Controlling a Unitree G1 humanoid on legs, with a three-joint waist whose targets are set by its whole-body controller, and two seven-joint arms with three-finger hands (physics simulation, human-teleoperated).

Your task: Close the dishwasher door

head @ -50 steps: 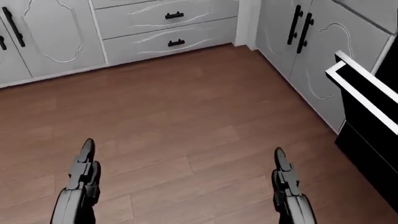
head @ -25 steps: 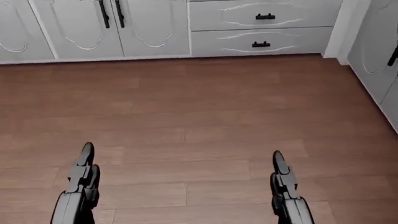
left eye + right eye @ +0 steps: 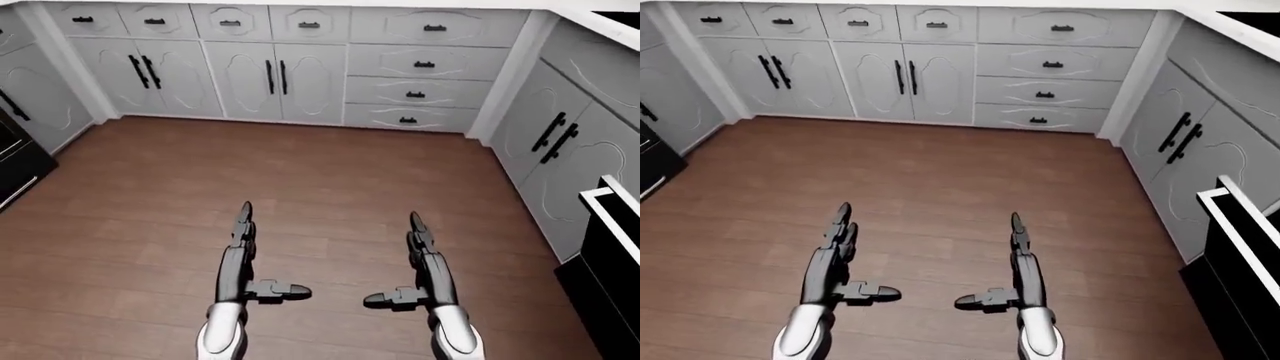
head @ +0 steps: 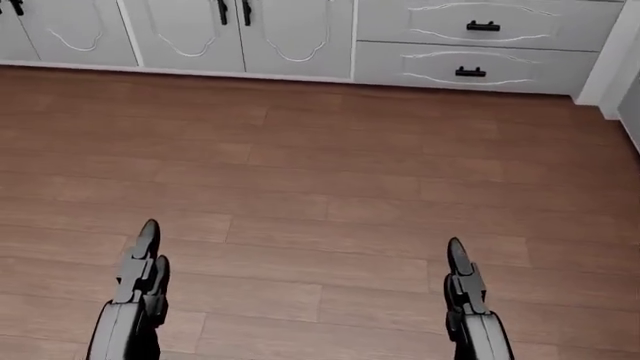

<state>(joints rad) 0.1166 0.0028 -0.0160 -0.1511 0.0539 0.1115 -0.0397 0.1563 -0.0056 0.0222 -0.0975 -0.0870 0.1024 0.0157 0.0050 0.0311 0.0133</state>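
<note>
- The door (image 3: 1240, 225) of the dishwasher shows only at the right edge of the 2 eye views: a black panel with a white rim, swung out from the cabinets (image 3: 560, 150) on that side. The head view misses it entirely and shows only floor (image 4: 320, 172), the lower drawers (image 4: 470, 45), cupboard doors and both hands.
- Both hands are empty and open, fingers straight and pointing up the view, thumbs turned in toward each other.
- The left hand (image 3: 240, 247) and right hand (image 3: 422, 255) hang over bare floor, level with each other, touching nothing.
- The key relation: the door lies to the right of both hands and well apart from them, so the right hand is the nearer 1. The left hand would have to cross the body.
- The door's white top edge runs slantwise from mid-right down toward the lower right corner of the right-eye view; its long axis lies roughly along that side run of cabinets.
- Judgement: the task has not begun; the robot likely needs to turn right and step closer before the right hand can push the panel shut.
- How far the door stands open I cannot tell, as it is cut off by the frame.
</note>
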